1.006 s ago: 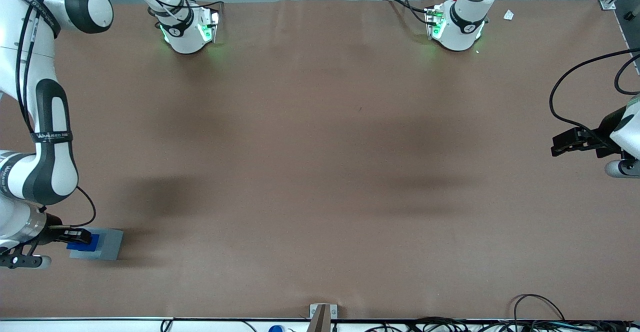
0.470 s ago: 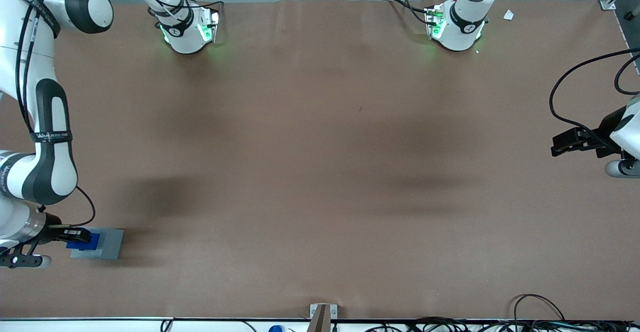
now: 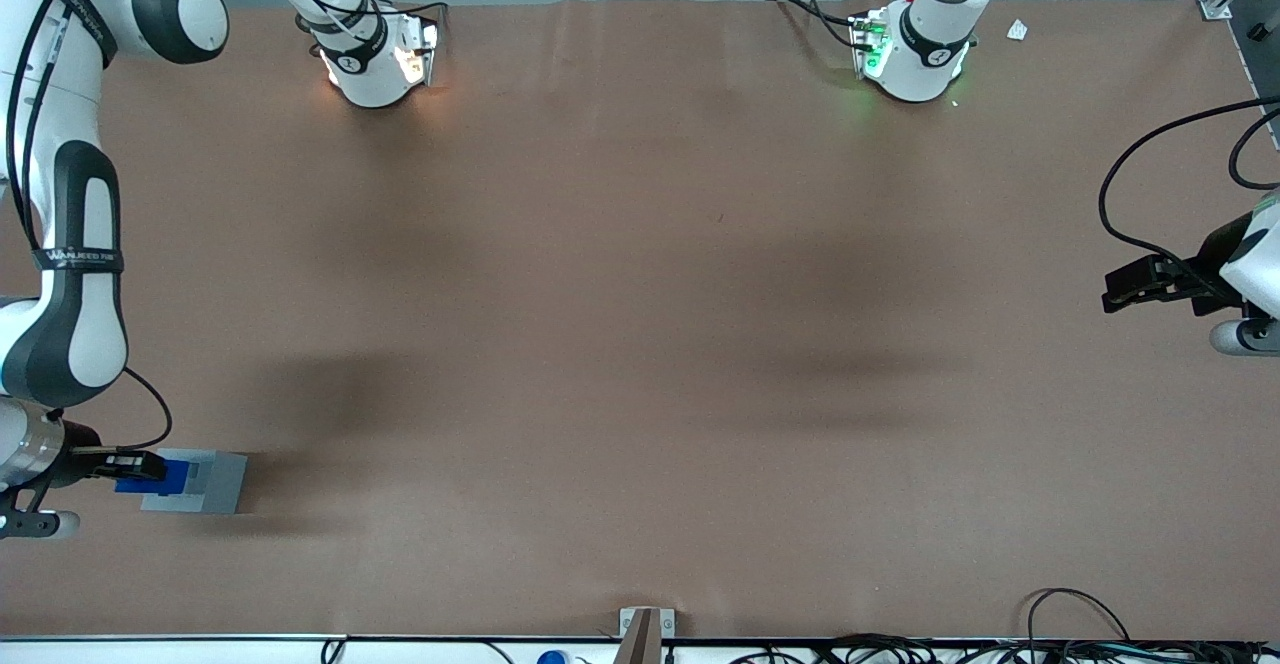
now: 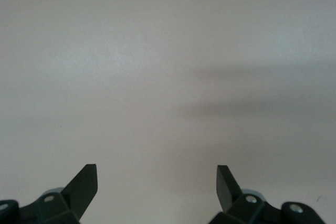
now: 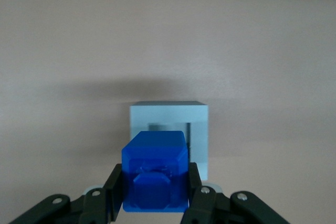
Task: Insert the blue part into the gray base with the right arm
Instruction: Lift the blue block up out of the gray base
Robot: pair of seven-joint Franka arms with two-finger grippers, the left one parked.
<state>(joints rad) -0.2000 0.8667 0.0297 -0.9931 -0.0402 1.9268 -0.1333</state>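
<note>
The gray base [image 3: 212, 484] rests on the brown table close to the front camera, at the working arm's end. Its square hollow shows in the right wrist view, on the gray base [image 5: 197, 121]. My right gripper [image 3: 132, 464] hovers over the base's outer edge, shut on the blue part [image 3: 152, 480]. The right wrist view has the blue part [image 5: 155, 169] clamped between both black fingers [image 5: 113, 190] of the gripper [image 5: 155, 187]. The part sits above the base and partly covers the hollow, offset toward the gripper.
The brown table mat [image 3: 640, 344] stretches wide toward the parked arm's end. Both arm pedestals [image 3: 375, 59] stand along the edge farthest from the front camera. A small bracket [image 3: 645, 624] and cables [image 3: 1080, 634] line the nearest edge.
The gripper with the blue part has risen a little higher above the gray base. The working arm's pedestal light turned from green to white-orange.
</note>
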